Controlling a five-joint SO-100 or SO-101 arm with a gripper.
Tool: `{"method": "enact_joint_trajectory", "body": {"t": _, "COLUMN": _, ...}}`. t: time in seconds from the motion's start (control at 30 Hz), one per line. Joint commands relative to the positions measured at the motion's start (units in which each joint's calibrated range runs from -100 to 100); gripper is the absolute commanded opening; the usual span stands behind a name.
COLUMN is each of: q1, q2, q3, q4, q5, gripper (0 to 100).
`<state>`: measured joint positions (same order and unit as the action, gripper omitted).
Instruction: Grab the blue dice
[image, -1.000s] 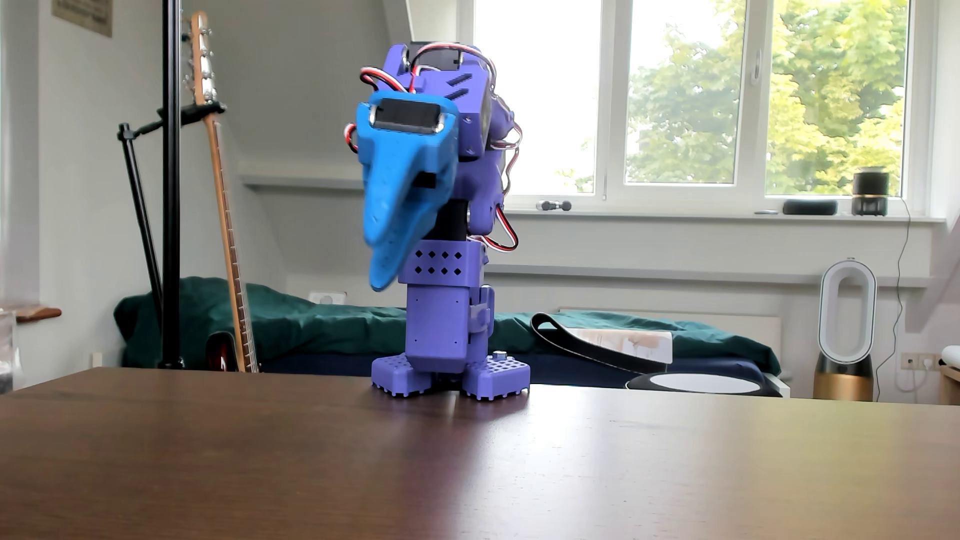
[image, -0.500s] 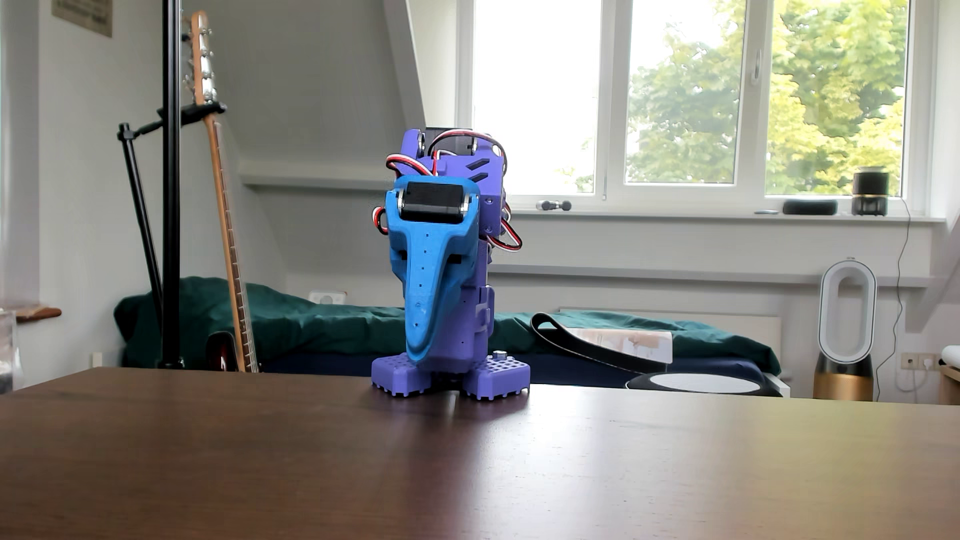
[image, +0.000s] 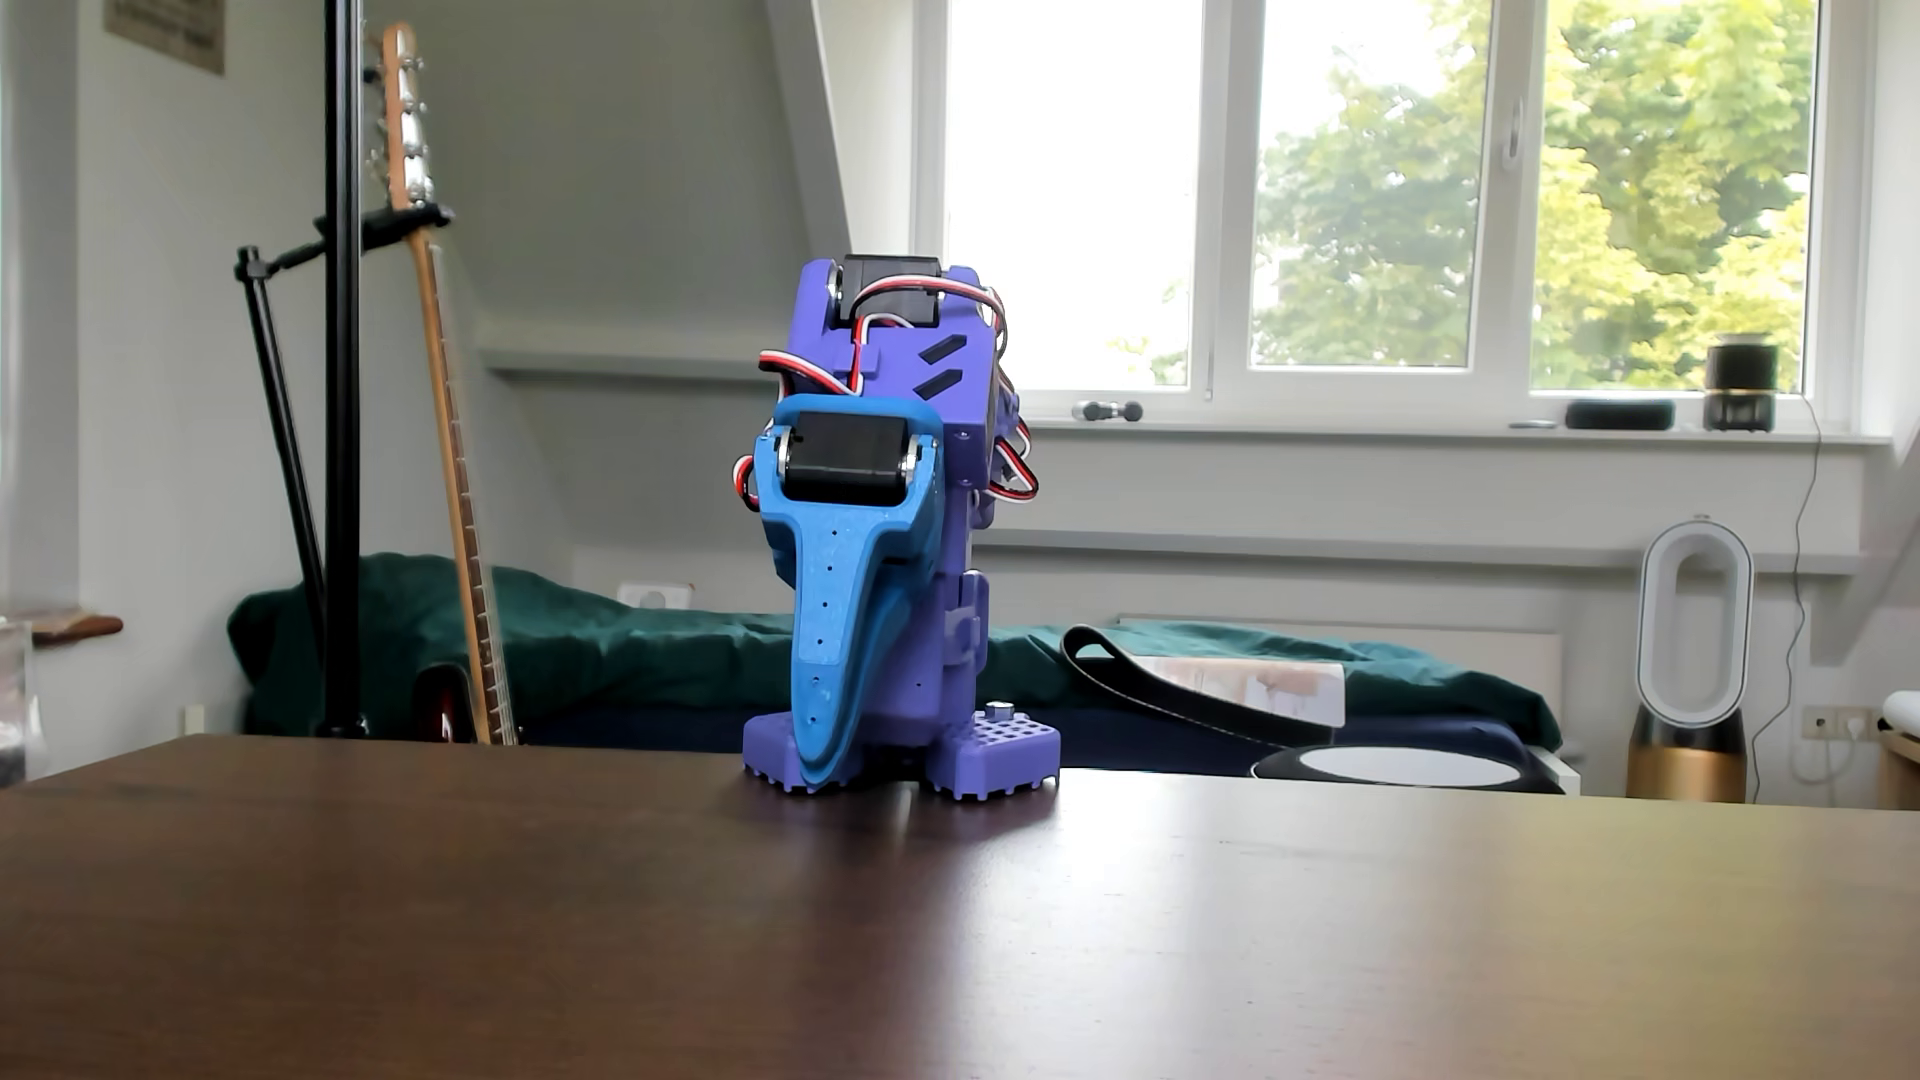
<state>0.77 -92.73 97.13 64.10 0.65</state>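
Gripper (image: 821, 774) dropped from mid-frame to folded pose, tip now low against purple base (image: 997, 758), frame centre. Fingers look pressed together, nothing held. Blue dice not visible on table (image: 935, 935); bearing from gripper unknown.

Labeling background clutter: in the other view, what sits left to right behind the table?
Black stand pole → guitar → purple arm with blue gripper folded down → speaker on the windowsill. The fan stands just left of it, lower down. No dice visible.
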Motion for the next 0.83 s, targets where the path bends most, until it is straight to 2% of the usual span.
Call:
{"method": "enact_joint_trajectory", "body": {"t": 0.0, "q1": 0.21, "q2": -0.16, "q3": -4.0, "q4": 0.41, "q5": 0.08, "gripper": 3}}
{"method": "enact_joint_trajectory", "body": {"t": 0.8, "q1": 0.46, "q2": -0.16, "q3": -4.0, "q4": 0.41, "q5": -0.08, "gripper": 3}}
